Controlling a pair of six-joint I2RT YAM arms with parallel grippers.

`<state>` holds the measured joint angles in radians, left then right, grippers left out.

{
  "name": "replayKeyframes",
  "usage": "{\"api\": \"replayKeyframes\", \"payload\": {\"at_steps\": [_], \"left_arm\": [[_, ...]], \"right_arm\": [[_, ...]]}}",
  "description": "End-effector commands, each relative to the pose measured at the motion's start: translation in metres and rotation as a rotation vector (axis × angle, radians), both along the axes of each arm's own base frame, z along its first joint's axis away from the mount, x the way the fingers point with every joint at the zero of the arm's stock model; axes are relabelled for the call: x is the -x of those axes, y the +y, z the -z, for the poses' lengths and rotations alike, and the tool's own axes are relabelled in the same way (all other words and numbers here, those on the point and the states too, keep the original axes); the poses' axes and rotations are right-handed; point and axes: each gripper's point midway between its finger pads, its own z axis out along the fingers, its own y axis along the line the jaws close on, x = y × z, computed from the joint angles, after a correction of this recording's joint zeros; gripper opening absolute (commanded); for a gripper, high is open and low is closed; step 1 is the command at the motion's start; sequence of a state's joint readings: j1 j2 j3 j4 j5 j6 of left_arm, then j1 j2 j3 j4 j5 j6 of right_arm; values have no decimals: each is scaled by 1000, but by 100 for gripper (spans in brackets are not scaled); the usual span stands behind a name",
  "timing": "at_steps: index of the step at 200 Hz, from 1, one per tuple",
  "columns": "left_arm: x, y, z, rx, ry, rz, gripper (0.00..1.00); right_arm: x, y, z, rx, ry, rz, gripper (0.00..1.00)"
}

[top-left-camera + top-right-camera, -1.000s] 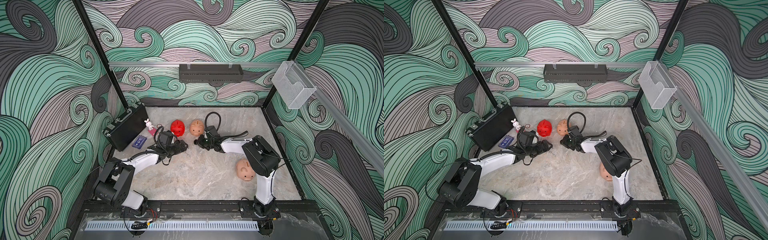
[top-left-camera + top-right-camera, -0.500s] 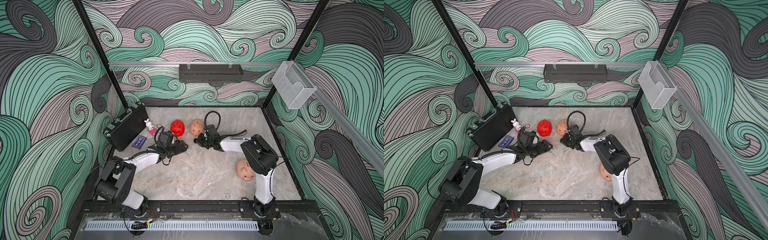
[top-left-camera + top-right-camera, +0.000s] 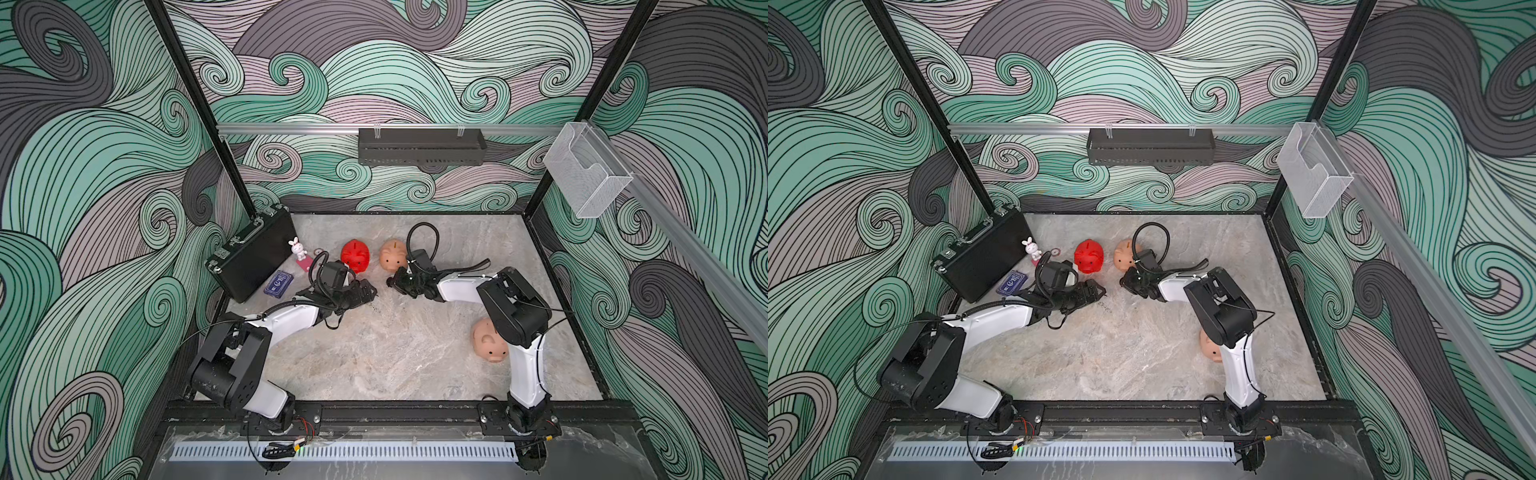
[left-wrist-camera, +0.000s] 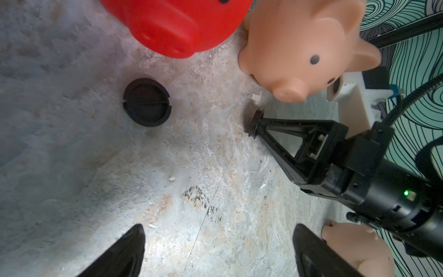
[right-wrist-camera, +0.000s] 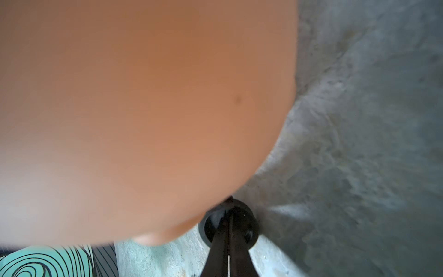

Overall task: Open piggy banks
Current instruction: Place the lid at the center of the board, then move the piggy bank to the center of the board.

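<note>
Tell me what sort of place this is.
Probably a robot test cell, not a home: a stone-look tabletop boxed in by wave-patterned walls, with two arms bolted to a front rail among toy piggy banks.

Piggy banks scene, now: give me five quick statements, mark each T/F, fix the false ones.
1. The right gripper is shut on a small black plug. True.
2. The left gripper grips the red piggy bank. False: its jaws stand open and empty over the table.
3. A loose black plug lies flat on the table near the red pig. True.
4. All three pigs sit together at the back. False: the red one and a peach piggy bank sit side by side there; another peach piggy bank lies apart, by the right arm's base.
5. The white rabbit figurine stands between the two peach pigs. False: it stands beside the black case.
</note>
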<state>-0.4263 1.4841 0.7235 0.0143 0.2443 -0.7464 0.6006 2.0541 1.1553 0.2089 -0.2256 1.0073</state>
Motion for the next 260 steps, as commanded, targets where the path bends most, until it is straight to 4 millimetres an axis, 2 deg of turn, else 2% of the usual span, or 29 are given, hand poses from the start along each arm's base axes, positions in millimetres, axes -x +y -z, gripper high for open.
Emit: {"api": "replayKeyframes", "payload": {"at_steps": [1, 19, 70, 98, 106, 112, 126, 145, 172, 228, 231, 236, 260], "left_arm": [[-7, -1, -6, 1, -11, 9, 95], [-7, -2, -6, 1, -8, 11, 95], [-6, -1, -9, 0, -13, 13, 95], [-2, 1, -22, 3, -36, 20, 95], [1, 0, -21, -1, -32, 28, 95], [3, -1, -33, 11, -64, 33, 95], [11, -4, -37, 15, -76, 53, 95], [23, -14, -40, 19, -91, 90, 96], [42, -39, -41, 18, -121, 156, 97], [66, -108, -46, 31, -173, 318, 99], [66, -112, -49, 38, -182, 325, 99], [68, -117, -40, 28, -166, 340, 99], [73, -148, -38, 43, -176, 405, 99]], "right_arm": [[-5, -2, 1, 9, 3, 17, 8], [-5, -2, 0, 5, 3, 15, 12], [-5, 2, -10, -20, -13, 5, 14], [0, 0, -32, -47, -53, -5, 14], [3, -3, -38, -50, -65, -5, 14], [6, -6, -43, -50, -77, -8, 14], [14, -14, -54, -46, -102, -9, 15], [30, -30, -64, -17, -129, -14, 15], [60, -67, -71, 98, -151, -14, 19], [116, -154, -88, 407, -180, -17, 57], [118, -158, -89, 416, -180, -13, 58], [122, -164, -90, 429, -178, -10, 60], [138, -198, -95, 480, -163, 37, 68]]}}
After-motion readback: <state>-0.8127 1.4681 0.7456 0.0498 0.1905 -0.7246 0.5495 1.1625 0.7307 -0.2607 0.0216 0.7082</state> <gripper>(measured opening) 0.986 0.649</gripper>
